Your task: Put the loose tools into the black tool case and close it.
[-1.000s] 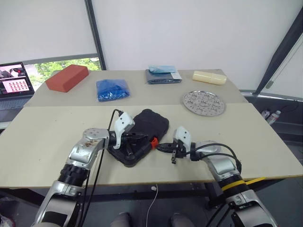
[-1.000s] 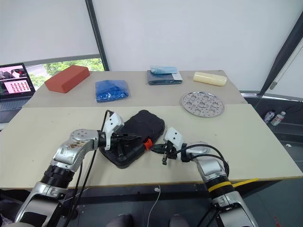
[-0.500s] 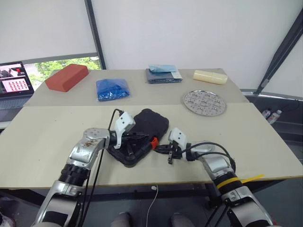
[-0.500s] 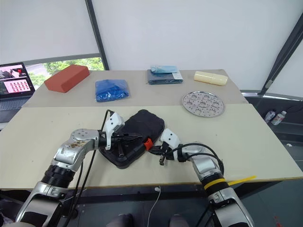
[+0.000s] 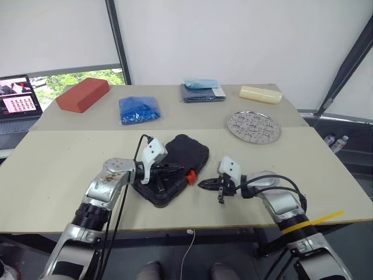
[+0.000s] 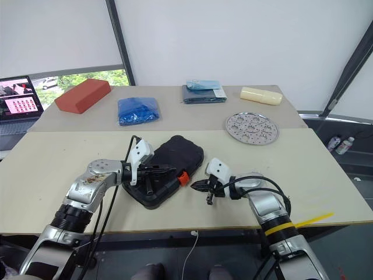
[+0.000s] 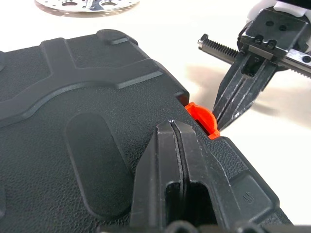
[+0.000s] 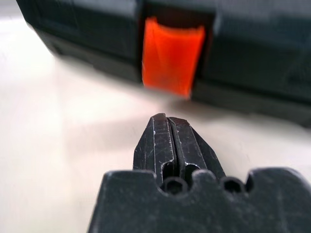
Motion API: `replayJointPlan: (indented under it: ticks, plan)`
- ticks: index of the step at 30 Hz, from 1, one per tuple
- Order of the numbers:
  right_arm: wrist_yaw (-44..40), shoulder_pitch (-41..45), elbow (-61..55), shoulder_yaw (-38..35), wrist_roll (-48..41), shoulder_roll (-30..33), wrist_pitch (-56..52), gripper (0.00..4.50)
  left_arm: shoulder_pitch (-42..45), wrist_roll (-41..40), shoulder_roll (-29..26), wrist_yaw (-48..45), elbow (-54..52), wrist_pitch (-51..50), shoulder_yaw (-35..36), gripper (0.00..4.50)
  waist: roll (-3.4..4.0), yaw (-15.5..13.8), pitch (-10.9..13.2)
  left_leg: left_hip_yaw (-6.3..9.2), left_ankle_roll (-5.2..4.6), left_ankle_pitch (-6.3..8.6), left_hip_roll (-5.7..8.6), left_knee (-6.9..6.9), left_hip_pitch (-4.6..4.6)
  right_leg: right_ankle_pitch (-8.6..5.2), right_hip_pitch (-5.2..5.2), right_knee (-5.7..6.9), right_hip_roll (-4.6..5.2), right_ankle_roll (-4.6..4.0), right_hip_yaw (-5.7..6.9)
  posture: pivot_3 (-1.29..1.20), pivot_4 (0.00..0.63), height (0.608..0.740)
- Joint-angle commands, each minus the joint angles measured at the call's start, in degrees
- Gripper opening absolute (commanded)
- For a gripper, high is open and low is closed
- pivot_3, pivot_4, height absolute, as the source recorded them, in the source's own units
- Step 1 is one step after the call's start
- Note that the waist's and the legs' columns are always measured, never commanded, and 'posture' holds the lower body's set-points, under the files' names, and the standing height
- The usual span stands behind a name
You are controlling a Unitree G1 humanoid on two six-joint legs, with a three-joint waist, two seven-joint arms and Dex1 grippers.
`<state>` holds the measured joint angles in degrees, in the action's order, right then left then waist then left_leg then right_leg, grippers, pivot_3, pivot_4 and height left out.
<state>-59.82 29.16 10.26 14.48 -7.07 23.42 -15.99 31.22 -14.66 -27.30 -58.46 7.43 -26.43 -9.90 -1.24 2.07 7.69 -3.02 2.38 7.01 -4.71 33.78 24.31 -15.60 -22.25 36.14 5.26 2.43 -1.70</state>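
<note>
The black tool case [image 5: 189, 153] lies closed on the table in front of me, its orange latch [image 5: 190, 176] on the near right edge. My left gripper [image 5: 172, 169] is shut and rests on the textured lid [image 7: 87, 145], just behind the latch [image 7: 200, 115]. Shut as well, my right gripper [image 5: 202, 184] points at the latch [image 8: 171, 56] from the right, a small gap away; its tips [image 7: 217, 124] sit beside the latch. The loose tools are out of view.
A round perforated metal tray [image 5: 253, 126] lies behind and to the right. Along the far side sit a red brick [image 5: 83, 95], a blue bag [image 5: 139, 109], a folded dark cloth [image 5: 201, 93] and a cream block [image 5: 260, 94]. A laptop [image 5: 17, 105] stands at far left.
My right gripper edged toward the latch, then drew back a little to the right. The left gripper and the case have stayed put.
</note>
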Motion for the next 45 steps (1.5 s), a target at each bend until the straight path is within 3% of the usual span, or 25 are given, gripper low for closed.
replayJointPlan:
  ticks: [1, 31, 45]
  plan:
    - [0.6, 1.5, -1.1, -0.3, -0.8, -1.2, 0.5, 0.0, -3.9, 2.2, -0.2, 0.4, 4.8, -4.2, -3.6, 0.04, 0.0, 0.0, 0.0, 0.0, 0.0, 0.0, 0.0, 0.0, 0.0, 0.0, 0.0, -0.02, 0.0, 0.0, 0.0, 0.0, 0.15, 0.74]
    - [3.1, 6.3, -2.5, -2.1, -3.3, -7.8, -3.0, 0.0, -4.6, 2.6, -1.1, 0.5, 4.0, -8.2, -5.6, 0.04, -0.04, 0.7, 0.0, 0.02, 0.01, 0.01, -0.08, -0.07, -0.04, 0.03, -0.1, -0.01, -0.04, -0.05, 0.0, 0.0, 0.15, 0.74]
    - [4.3, 8.4, 4.7, -1.8, -1.9, -12.1, 1.6, 0.0, -4.4, 2.0, -0.8, 0.5, 4.4, -9.9, -6.1, 0.04, -0.09, 1.4, 0.0, 0.1, 0.01, 0.01, -0.09, -0.19, -0.09, 0.12, -0.25, 0.0, -0.09, -0.19, 0.01, 0.0, 0.15, 0.74]
